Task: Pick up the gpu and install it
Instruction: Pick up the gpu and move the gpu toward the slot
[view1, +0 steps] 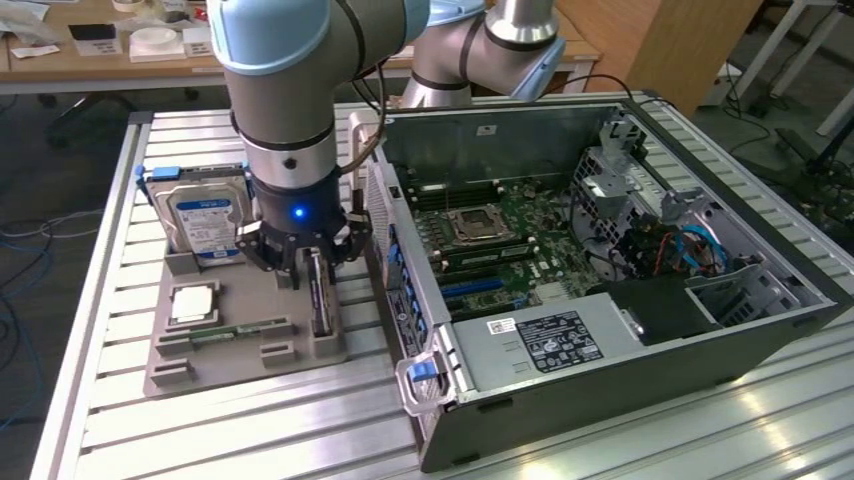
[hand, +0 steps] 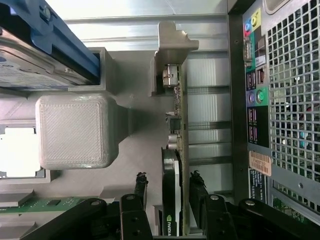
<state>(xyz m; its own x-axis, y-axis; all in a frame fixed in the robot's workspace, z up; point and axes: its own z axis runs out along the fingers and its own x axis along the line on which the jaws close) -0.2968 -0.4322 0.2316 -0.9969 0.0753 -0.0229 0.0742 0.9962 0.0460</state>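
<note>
Between the tool's (view1: 311, 268) fingers (hand: 141, 181) the gpu (hand: 172, 165) stands on edge in the grey holder (hand: 135, 150) on the bench (view1: 227, 430). Jaws apart, straddling it, not clamped. Card looks light, stiff, fragile, so grip the flat faces, clear of the components.

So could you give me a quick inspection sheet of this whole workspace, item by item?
Surface: slatted metal table, carrying a grey parts holder and an open computer case.
Job's things: gpu stands on edge in the holder's slot, not yet lifted.
Clutter: hard drive, memory stick and a square chip sit in the holder.
Grippers: gripper open, one finger on either side of the gpu, with gaps.
Cables: blue cables inside the case; loose leads on the floor.
Surroundings: wooden desk behind, with small items on it.
</note>
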